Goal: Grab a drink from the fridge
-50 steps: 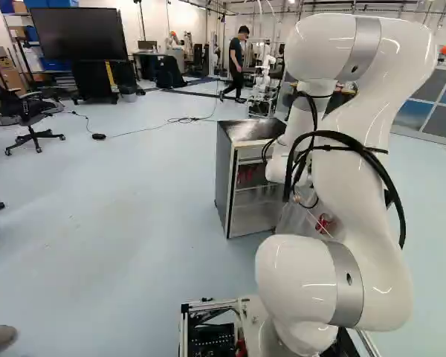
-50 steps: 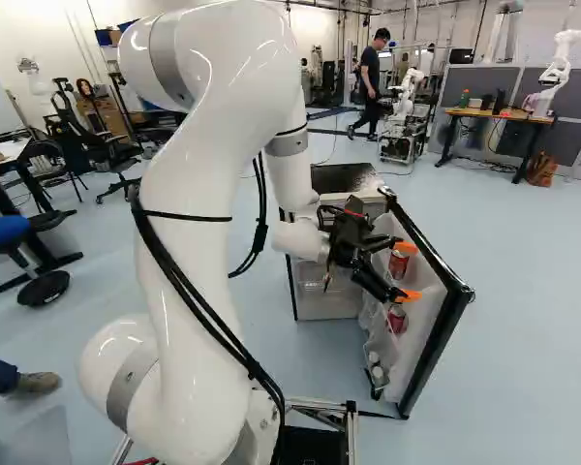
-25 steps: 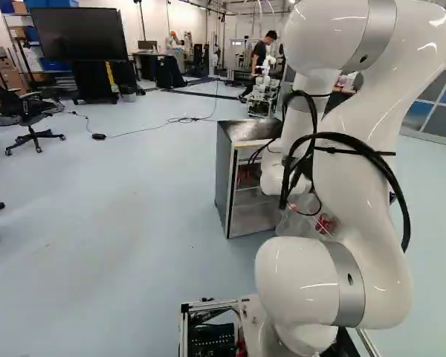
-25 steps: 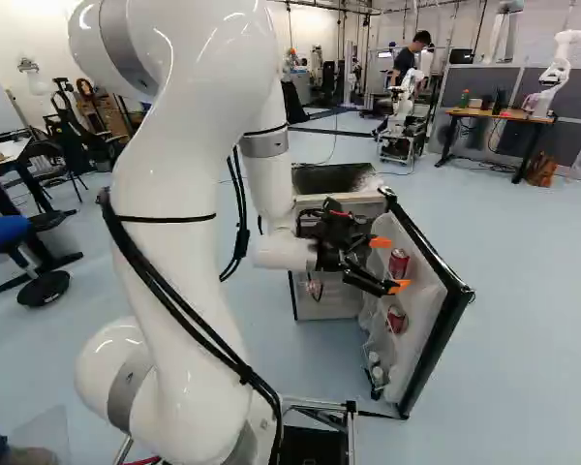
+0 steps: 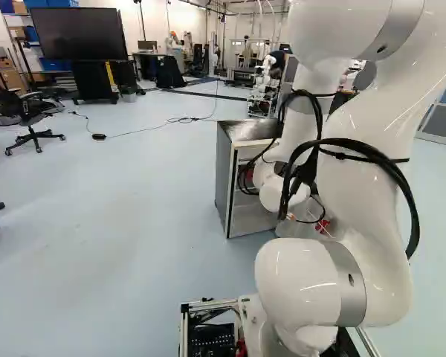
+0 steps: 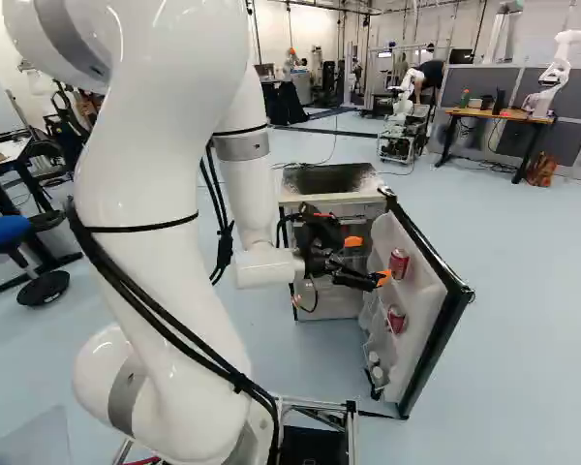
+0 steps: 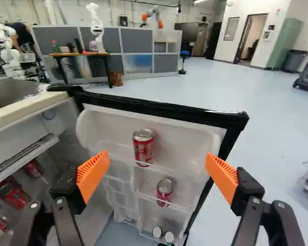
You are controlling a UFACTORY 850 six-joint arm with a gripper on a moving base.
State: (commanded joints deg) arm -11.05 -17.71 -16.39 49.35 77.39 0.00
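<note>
The claw [image 6: 368,260] has shifted left, away from the fridge door [image 6: 443,334], which has stayed open. Its fingers stand wide apart, holding nothing. Ahead, the upper can [image 7: 143,146] and the lower can [image 7: 165,190] stand on separate door shelves, long axes upright, tops up.
</note>
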